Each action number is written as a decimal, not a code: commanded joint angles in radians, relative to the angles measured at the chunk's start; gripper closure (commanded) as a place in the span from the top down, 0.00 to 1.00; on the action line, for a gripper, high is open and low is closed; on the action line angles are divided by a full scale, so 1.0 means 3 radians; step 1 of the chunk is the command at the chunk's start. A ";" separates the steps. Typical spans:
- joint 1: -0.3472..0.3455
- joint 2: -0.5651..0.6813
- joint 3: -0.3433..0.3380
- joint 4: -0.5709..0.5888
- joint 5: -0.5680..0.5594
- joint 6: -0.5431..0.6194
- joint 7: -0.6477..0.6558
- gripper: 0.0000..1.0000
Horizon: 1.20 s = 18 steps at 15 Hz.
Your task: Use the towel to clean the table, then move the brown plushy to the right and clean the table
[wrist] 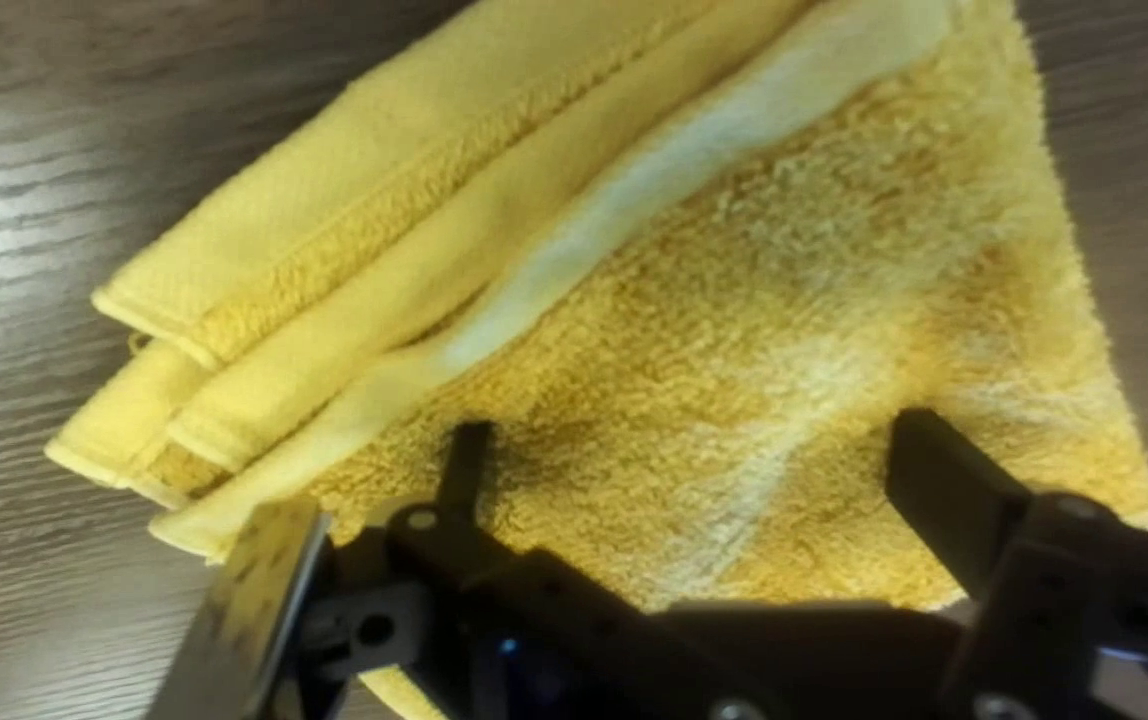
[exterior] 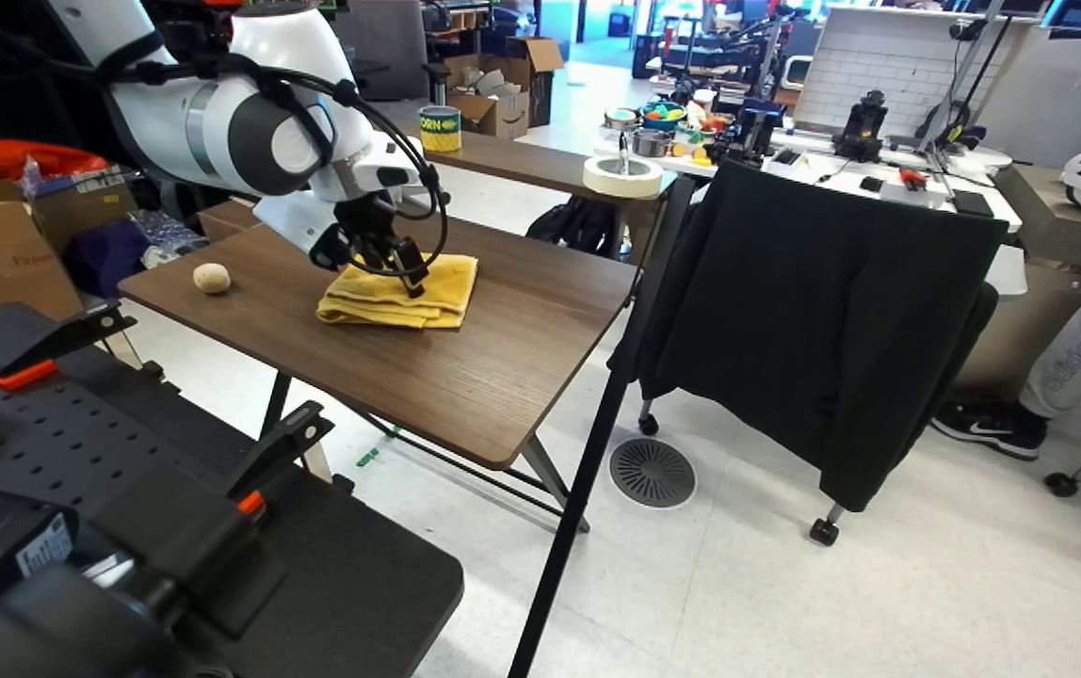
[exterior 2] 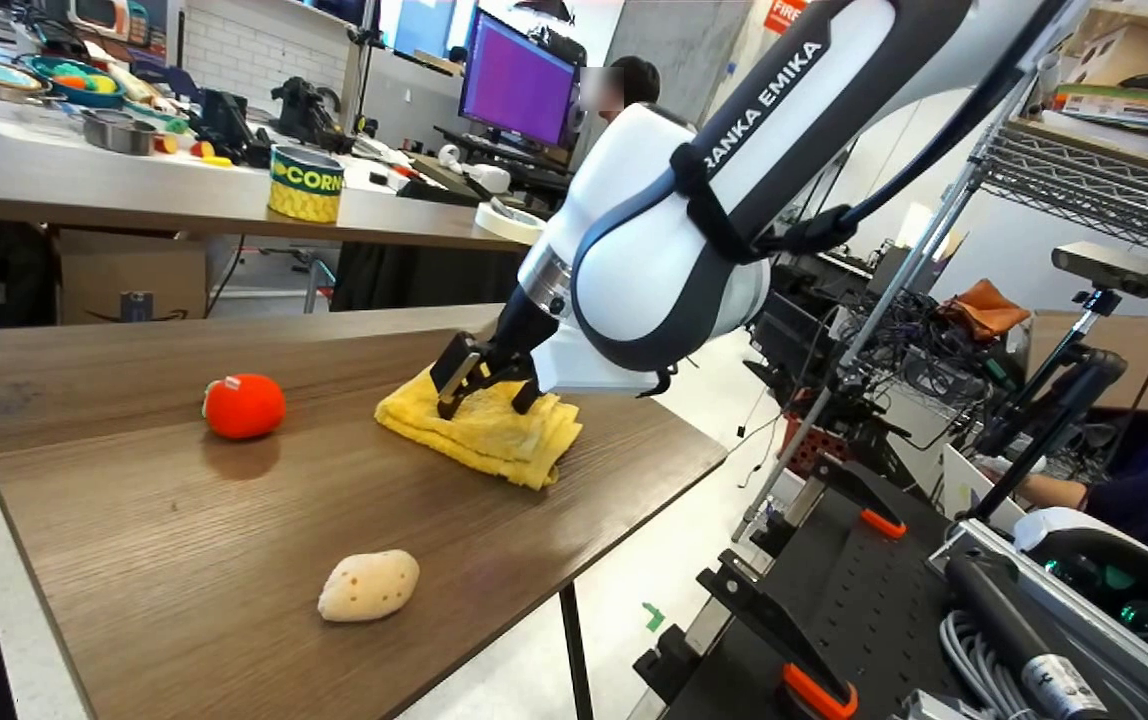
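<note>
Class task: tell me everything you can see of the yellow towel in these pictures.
The yellow towel is folded into several layers, their smooth, woven-looking borders showing in steps along one side. Its top looks fuzzy, like terry cloth, slightly rumpled, with a pale strip along one border and whitish patches. It lies on the dark brown table, in from the edges. The open jaws stand right at the towel's upper surface; whether they touch it is hard to tell.

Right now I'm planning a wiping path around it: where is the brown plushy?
In an exterior view, the brown plushy lies near the left end of the table, to the left of the yellow towel.
</note>
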 commanded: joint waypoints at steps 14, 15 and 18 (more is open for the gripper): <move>0.0205 0.1014 -0.0302 0.1850 0.0538 -0.0436 0.0570 1.00; 0.0194 0.1126 -0.0391 0.2023 0.0563 -0.0494 0.0665 1.00; 0.0206 0.1390 -0.0573 0.2393 0.0528 -0.0672 0.0872 1.00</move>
